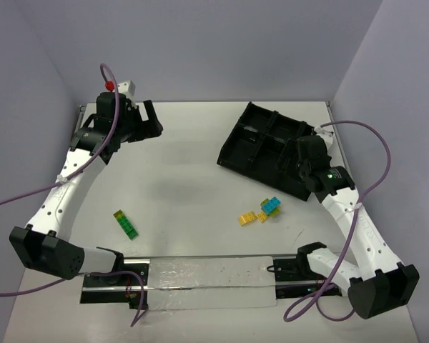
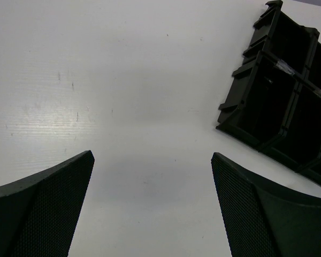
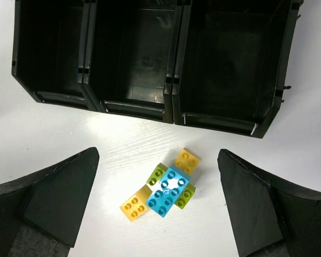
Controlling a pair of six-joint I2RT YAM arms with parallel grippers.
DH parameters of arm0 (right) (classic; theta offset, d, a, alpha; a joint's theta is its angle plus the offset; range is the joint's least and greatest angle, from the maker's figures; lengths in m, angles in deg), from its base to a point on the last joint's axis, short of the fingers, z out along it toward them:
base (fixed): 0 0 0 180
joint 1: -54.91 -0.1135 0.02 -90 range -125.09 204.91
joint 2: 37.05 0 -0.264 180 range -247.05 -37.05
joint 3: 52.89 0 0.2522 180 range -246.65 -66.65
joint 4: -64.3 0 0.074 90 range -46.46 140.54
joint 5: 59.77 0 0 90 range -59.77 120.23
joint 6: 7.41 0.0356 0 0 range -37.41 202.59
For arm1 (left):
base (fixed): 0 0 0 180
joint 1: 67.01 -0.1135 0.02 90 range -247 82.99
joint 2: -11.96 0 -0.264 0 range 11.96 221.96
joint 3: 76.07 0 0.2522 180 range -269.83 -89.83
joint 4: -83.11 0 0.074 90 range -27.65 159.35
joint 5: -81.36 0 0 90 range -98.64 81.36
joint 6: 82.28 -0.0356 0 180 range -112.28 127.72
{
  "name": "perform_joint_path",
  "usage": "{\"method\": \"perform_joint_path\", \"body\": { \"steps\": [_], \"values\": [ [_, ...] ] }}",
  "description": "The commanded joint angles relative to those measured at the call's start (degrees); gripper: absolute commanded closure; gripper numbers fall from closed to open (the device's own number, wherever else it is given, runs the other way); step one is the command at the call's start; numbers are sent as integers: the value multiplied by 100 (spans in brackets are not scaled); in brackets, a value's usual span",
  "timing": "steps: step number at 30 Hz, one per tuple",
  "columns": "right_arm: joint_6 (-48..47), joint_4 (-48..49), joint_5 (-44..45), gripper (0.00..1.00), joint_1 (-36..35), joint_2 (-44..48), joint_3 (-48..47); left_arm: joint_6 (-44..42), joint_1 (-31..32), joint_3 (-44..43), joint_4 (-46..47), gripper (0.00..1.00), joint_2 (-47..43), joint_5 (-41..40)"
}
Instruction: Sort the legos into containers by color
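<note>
Legos (image 3: 161, 188): small studded plastic bricks, yellow/green/cyan cluster. Judged light, rigid, slick-sided. Grasp cyan brick (image 3: 168, 196) across flat sides. Right gripper (image 3: 157, 158), left gripper (image 2: 152, 156): fingers spread, empty.

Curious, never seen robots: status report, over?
Left pincer, right pincer open, empty. Legos on table; visible tray compartments empty. Nothing in the way.

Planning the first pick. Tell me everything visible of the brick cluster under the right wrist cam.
The brick cluster is glossy studded plastic: a cyan brick on top, lying across a green brick, with yellow bricks at opposite ends. Studs face up. It sits on the white table, just short of the black tray, not touching it. Nothing grips it; the right tool hangs open above it.
</note>
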Motion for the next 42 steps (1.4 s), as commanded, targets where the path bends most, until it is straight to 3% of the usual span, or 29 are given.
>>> {"method": "perform_joint_path", "body": {
  "steps": [1, 9, 13, 15, 25, 33, 42],
  "values": [
    [163, 11, 105, 0, 7, 275, 132, 91, -23, -46, 235, 1, -137, 85],
    [1038, 196, -331, 5, 16, 506, 894, 93, -23, 59, 288, 1, -64, 217],
    [1594, 336, -585, 13, 7, 611, 1353, 137, -23, 271, 343, 1, -188, 227],
    [1847, 328, -534, 22, 7, 678, 1548, 162, -23, 415, 444, 1, -289, 218],
    [2491, 144, -543, 27, -395, 900, 1990, 119, -23, 436, 558, 1, -142, 460],
    [2412, 236, -584, 40, -640, 618, 1977, 92, -23, 493, 591, 1, -90, 446],
    [2285, 401, -596, 42, -770, 284, 1984, 84, -23, 561, 640, 1, -107, 404]
  ]
}}
